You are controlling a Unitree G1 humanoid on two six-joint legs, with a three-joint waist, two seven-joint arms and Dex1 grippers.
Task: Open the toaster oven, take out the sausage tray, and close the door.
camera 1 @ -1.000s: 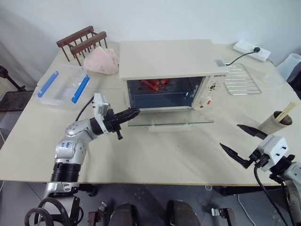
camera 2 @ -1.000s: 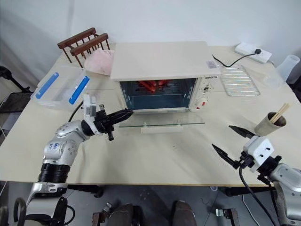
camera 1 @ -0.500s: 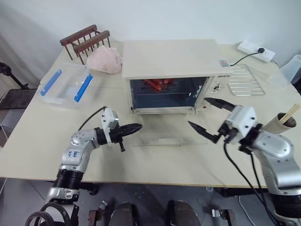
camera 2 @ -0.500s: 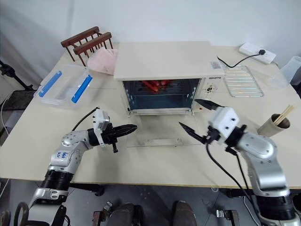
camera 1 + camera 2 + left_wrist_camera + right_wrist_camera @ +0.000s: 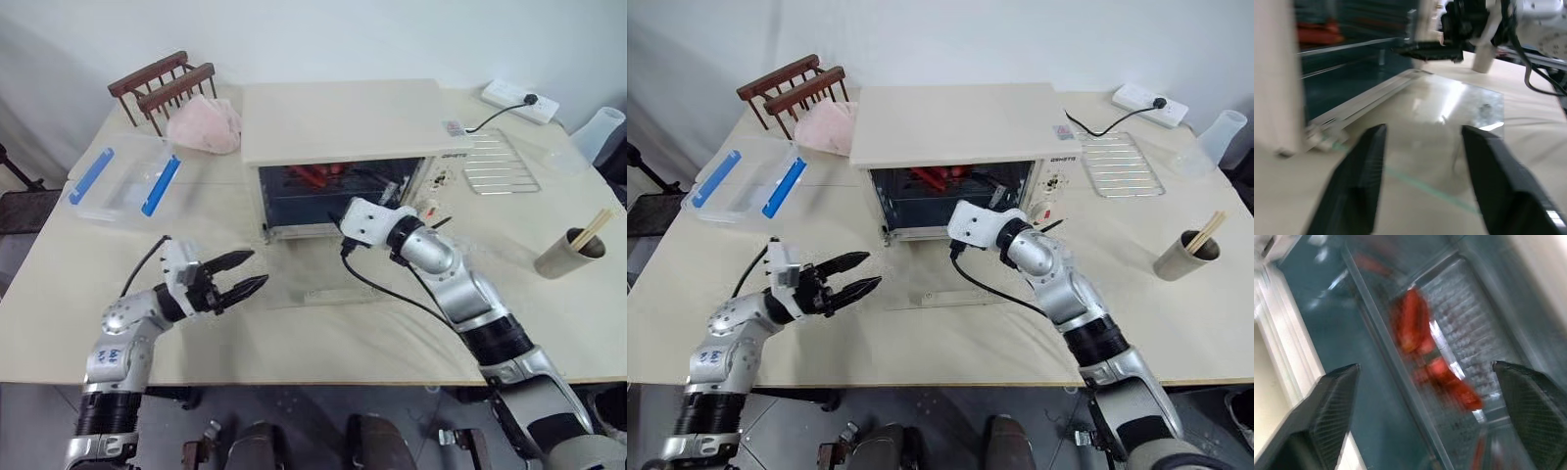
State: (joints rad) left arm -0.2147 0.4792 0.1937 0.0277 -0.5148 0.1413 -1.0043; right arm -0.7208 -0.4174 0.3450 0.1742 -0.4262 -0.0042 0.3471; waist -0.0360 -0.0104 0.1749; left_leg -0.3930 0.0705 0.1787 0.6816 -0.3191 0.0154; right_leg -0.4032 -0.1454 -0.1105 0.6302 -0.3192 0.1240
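Note:
The cream toaster oven (image 5: 338, 122) stands mid-table with its glass door (image 5: 343, 282) folded down flat in front. Inside, red sausages (image 5: 1413, 325) lie on the wire grid of the sausage tray (image 5: 1464, 333), also seen as red behind the opening (image 5: 312, 176). My right gripper (image 5: 1424, 366) is open at the oven's mouth, its fingers spread wide with the sausages ahead of them and nothing held. My left gripper (image 5: 257, 269) hovers open just left of the door's near corner, touching nothing.
A clear box with blue clips (image 5: 122, 181), a pink cloth (image 5: 204, 127) and a wooden rack (image 5: 162, 83) sit at the back left. A bare wire rack (image 5: 500, 162), a power strip (image 5: 519, 101) and a cup with chopsticks (image 5: 568, 253) are to the right.
My left gripper opened and drew back left from the door's corner. My right arm swung in from the table's right front edge up to the oven opening, still open.

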